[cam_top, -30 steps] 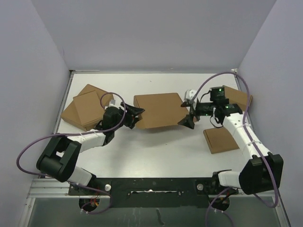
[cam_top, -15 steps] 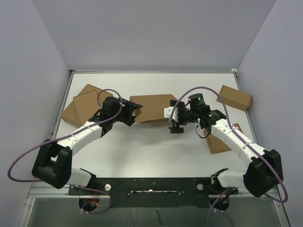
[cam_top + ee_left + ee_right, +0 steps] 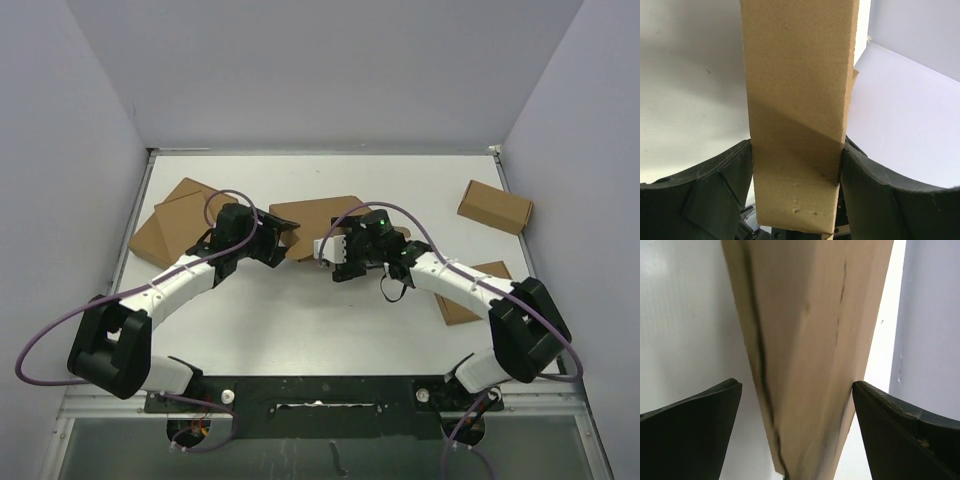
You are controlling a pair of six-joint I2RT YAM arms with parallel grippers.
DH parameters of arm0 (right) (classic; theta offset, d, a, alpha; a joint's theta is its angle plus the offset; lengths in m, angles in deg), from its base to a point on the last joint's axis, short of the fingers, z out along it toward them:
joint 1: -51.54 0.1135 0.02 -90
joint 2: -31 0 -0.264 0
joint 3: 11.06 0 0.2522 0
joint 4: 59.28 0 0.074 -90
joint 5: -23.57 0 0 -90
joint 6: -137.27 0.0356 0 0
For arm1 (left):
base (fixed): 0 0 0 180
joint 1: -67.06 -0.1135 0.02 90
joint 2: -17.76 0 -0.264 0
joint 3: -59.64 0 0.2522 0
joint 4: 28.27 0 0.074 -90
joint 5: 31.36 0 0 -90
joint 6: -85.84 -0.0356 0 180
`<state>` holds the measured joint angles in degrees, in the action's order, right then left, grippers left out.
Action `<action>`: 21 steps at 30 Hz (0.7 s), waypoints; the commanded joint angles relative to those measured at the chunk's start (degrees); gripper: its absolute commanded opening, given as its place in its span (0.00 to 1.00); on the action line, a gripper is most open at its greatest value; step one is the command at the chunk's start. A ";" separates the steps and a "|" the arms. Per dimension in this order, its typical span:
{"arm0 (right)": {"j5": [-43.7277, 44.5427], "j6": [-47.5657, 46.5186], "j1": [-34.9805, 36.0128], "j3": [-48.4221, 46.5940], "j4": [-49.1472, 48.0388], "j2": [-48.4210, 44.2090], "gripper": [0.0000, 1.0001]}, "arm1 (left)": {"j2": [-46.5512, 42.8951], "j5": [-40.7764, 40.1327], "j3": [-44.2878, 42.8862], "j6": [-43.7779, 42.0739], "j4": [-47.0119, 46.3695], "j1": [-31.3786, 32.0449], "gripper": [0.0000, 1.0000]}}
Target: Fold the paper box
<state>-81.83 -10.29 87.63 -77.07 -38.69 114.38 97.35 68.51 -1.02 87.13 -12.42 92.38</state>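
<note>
Table [image 3: 300,325]: paper box [image 3: 322,214] in left tool [image 3: 280,243]

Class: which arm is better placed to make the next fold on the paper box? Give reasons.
Probably right: the right fingers straddle the paper box edge, open, while the left fingers clamp it steady.

— Where does the paper box [image 3: 797,100] end beyond the left gripper [image 3: 796,145]?
— It's cut off above the fingers [image 3: 715,195]. Same at the right gripper [image 3: 796,383], and whether its fingers [image 3: 690,435] touch the box is unclear.
</note>
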 commanded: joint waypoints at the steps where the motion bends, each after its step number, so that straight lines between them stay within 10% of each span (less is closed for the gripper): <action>1: 7.03 -0.28 2.36 0.18 -8.34 2.03 0.95 | -3.37 1.13 -2.87 1.33 -0.71 -0.18 0.63; 14: 6.62 0.28 2.94 2.71 -11.48 -0.85 0.50 | -3.51 1.05 -2.14 1.88 -2.51 -0.79 0.69; 21: 3.09 5.81 0.53 -0.21 -7.59 -2.85 0.45 | -7.67 -0.97 -2.35 -2.57 -2.87 -1.19 0.90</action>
<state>-74.94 -9.92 89.69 -74.84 -48.00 114.99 95.74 69.08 -1.02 87.69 -12.62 91.75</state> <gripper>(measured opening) 0.583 0.849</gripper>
